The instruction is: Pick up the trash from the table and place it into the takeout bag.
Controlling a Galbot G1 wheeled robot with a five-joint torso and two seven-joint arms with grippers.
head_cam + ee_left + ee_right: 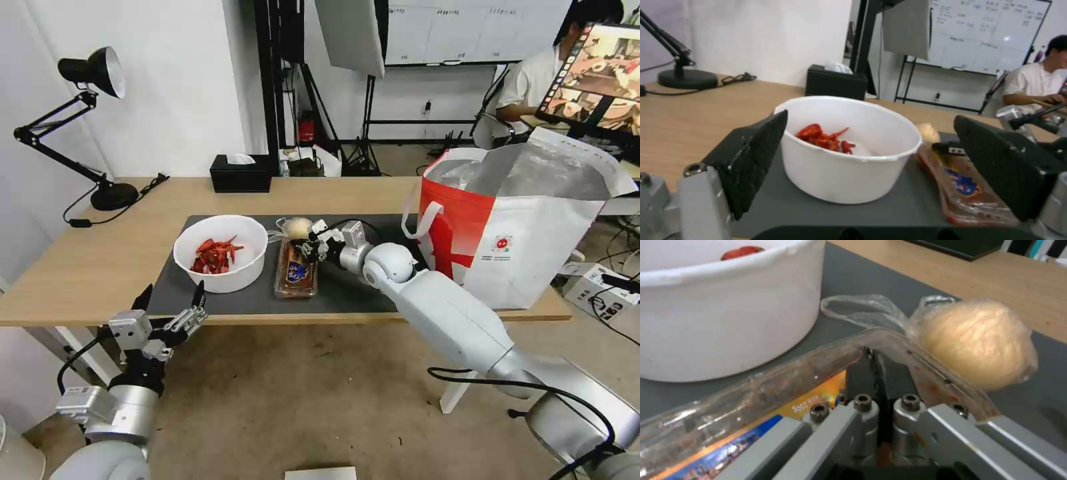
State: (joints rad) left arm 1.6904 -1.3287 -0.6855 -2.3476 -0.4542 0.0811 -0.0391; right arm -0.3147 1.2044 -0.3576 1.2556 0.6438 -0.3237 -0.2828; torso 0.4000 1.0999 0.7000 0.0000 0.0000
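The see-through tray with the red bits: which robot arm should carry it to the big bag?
Right, probably. The right gripper is already shut on the clear tray's rim, and the takeout bag stands on the robot's right side. The left gripper hangs open at the table's front edge, facing the white bowl.

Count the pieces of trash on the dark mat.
3: white bowl of red shells at the mat's left, clear tray beside it, gripped by the right gripper, bagged bun behind the tray. More may be hidden.
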